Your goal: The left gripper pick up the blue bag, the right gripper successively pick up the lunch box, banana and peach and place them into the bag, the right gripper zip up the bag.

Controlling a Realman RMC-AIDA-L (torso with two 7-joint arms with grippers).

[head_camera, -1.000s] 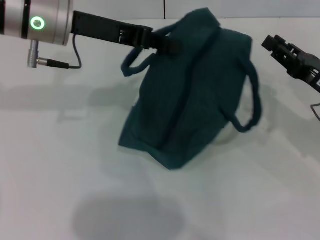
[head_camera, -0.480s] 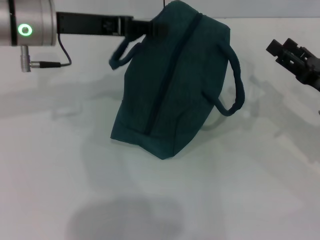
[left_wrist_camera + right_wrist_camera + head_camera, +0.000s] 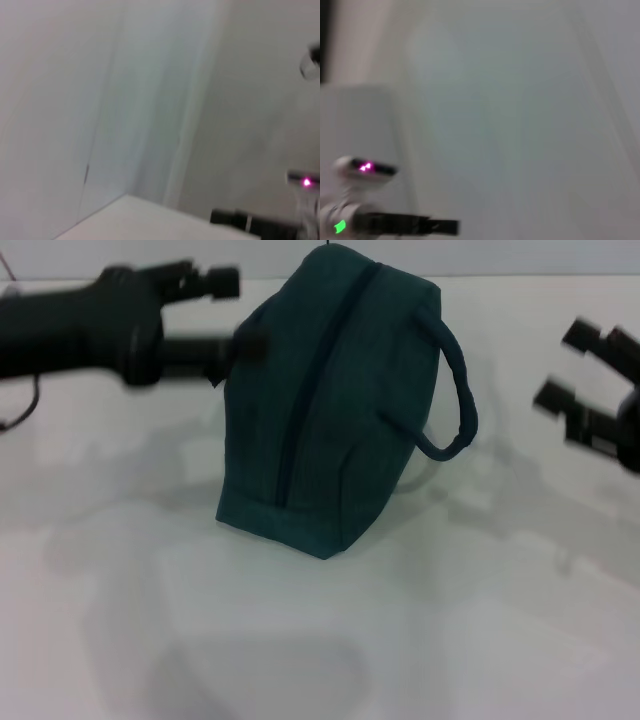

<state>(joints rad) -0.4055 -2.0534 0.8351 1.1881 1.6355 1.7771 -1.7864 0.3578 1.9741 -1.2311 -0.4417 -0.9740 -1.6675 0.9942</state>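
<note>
White tabletop (image 3: 420,640): blue bag (image 3: 320,410) standing zipped; left gripper (image 3: 232,312) parted, empty beside it; right gripper (image 3: 570,365) spread, empty; bag may topple unsupported.

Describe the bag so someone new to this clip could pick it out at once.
On the white table, the blue bag stands on end in the middle, between the left gripper and the right gripper. It is the only fabric thing there: dark teal, a zip down its face, a loop handle hanging off one side.
</note>
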